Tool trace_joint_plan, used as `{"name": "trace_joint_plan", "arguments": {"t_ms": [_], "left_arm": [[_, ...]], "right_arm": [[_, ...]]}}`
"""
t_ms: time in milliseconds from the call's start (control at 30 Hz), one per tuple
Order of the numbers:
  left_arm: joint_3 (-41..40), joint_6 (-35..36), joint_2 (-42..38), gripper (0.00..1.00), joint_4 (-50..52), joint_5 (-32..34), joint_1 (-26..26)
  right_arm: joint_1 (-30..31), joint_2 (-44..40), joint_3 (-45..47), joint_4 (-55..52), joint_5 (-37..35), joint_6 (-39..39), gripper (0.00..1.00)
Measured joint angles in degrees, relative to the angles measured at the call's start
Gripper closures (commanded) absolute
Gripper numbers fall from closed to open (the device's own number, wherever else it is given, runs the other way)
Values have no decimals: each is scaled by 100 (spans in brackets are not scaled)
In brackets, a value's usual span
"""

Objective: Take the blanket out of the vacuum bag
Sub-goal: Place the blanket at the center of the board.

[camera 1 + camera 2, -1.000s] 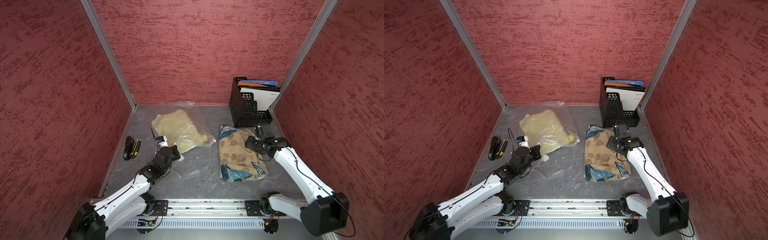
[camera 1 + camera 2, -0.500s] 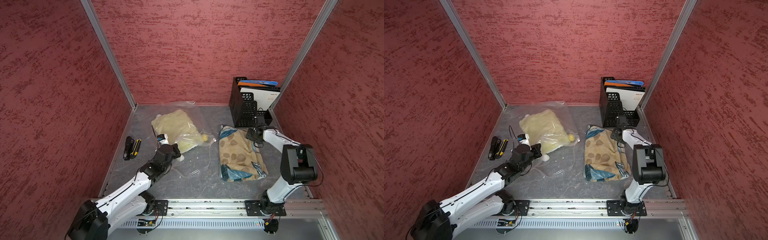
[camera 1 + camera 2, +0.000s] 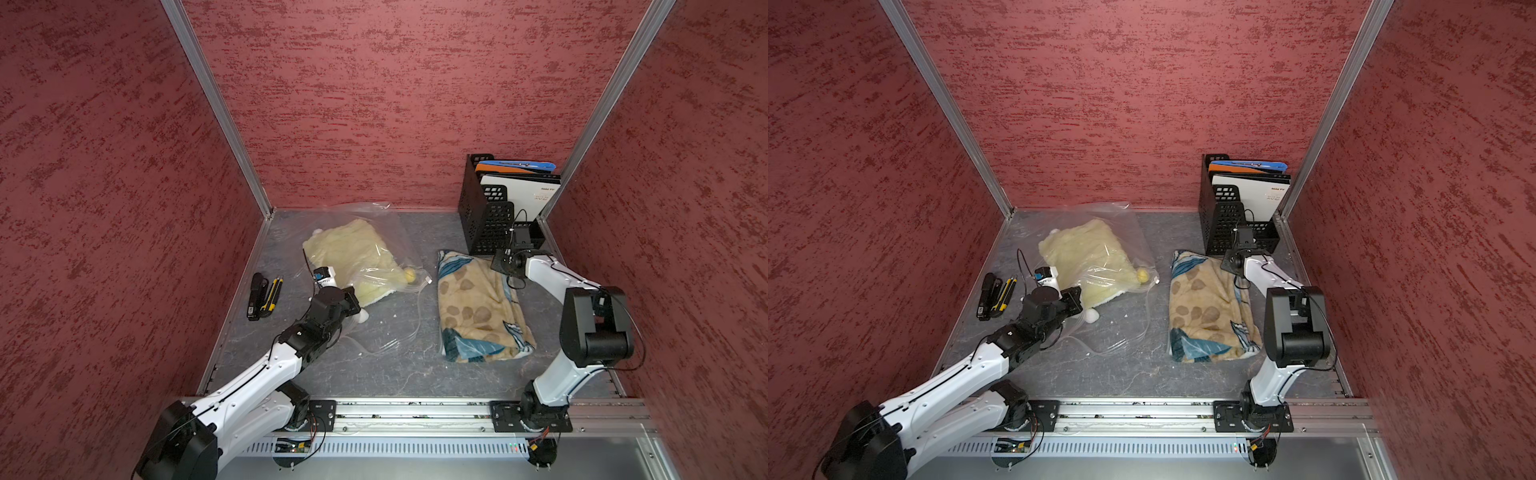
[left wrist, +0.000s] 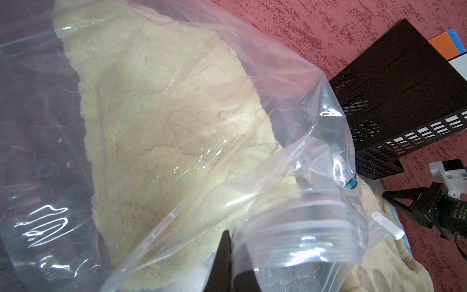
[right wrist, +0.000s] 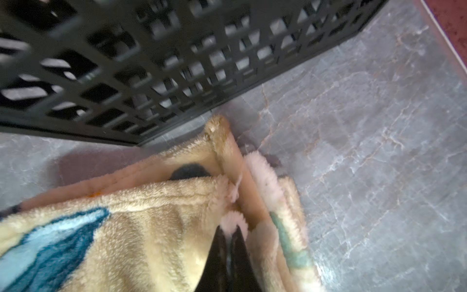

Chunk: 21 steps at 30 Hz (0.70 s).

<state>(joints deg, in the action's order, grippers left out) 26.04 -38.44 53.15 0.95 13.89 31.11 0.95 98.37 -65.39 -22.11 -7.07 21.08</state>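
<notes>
Pinches the vacuum bag [image 4: 303, 156] with left gripper [image 4: 231, 250], likely anchoring it to free the yellow blanket [image 4: 164, 113]; has right gripper [image 5: 228, 231], jaws together, at a corner of patterned blanket [image 5: 126, 227] beside that bag.

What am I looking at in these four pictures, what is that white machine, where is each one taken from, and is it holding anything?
These are two white robot arms, the left arm and the right arm, mounted on a rail at the front of a table. Each ends in a two-finger gripper. Two pictures look down on the whole scene from overhead and are almost identical. The other two come from small cameras on the arms' wrists.

On the table lie a clear vacuum bag with a pale yellow blanket inside, a folded patterned blanket, a black file rack with folders, and some black-and-yellow hand tools.

The left gripper is shut on the vacuum bag's zip-strip edge. The right gripper is shut, with its tips at a corner of the patterned blanket. Whether it pinches fabric is unclear.
</notes>
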Motion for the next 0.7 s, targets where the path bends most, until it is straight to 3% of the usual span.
{"name": "trace_joint_plan", "arguments": {"t_ms": [200,300,433,567,700], "left_arm": [[50,35,70,100,59,-13,0],[74,35,83,100,76,-13,0],[98,39,79,100,120,-13,0],[98,46,-7,100,232,-13,-4],[188,66,-177,100,428,-44,-11]], "right_arm": [[57,-48,-225,227,-31,-55,97],[57,98,-555,199,-149,13,67],[57,175,-577,234,-411,85,51],[90,-90,-490,20,-529,212,50],[407,-1082,-136,-20,-302,422,61]]}}
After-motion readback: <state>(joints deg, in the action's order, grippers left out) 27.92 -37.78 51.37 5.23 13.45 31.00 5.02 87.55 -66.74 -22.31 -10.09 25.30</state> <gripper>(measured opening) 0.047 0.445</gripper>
